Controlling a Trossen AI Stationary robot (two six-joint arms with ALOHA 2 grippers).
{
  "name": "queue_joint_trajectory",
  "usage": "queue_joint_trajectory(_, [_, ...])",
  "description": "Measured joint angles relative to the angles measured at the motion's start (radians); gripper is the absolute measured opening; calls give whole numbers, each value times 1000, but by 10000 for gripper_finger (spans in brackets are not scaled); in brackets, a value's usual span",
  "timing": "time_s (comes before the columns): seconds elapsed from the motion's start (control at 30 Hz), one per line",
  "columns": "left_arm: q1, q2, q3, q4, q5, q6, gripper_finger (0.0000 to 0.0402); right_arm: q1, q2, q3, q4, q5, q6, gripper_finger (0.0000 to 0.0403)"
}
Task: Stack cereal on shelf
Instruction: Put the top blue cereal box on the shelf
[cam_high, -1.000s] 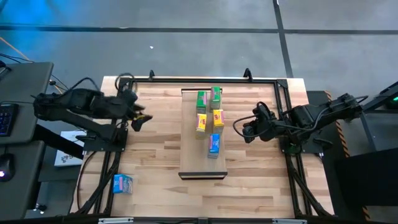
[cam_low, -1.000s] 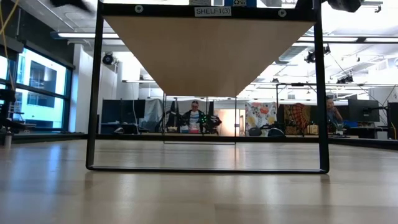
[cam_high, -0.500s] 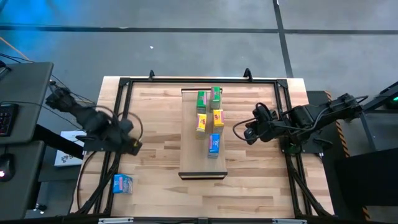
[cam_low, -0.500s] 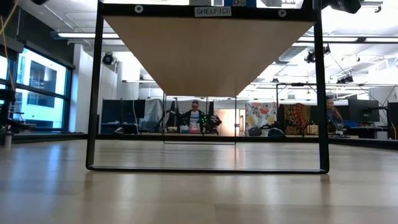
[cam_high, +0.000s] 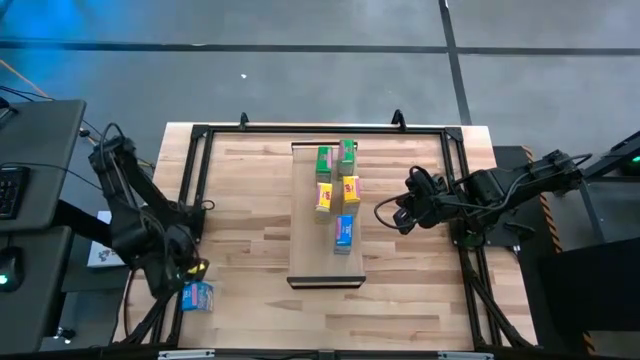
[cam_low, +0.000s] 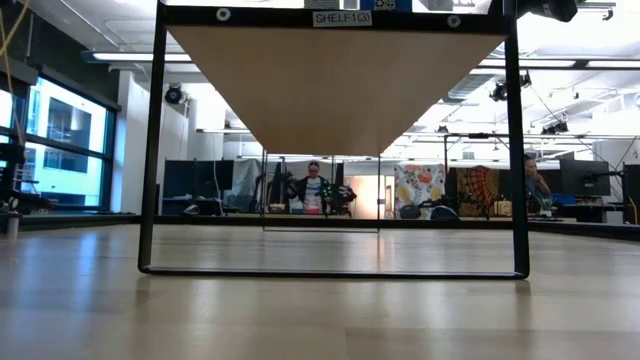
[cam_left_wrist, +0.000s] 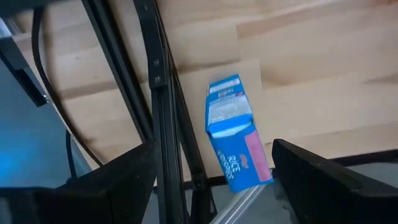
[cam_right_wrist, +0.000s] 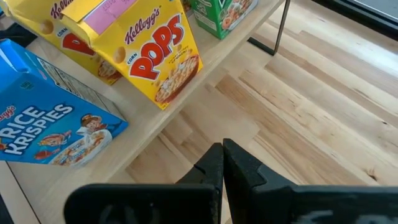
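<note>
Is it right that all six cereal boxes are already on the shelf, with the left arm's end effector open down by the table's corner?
Not quite: only five boxes sit on the shelf. The sixth, a blue Rice Krispies box, still lies on the table near its corner, as the high view shows. The left end effector is indeed open, right above that box.

Bright even light, soft shadows
</note>
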Motion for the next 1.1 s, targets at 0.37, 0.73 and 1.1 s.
queue_joint_trajectory(0.37, [-10,133,0,73,4,-6,303,0,0,0,1,-7,7,0])
queue_joint_trajectory(0.73, [-9,252,0,128,59,-22,303,0,0,0,2,-9,8,0])
queue_joint_trajectory(1.1, [7,315,0,163,61,-21,303,0,0,0,3,-9,8,0])
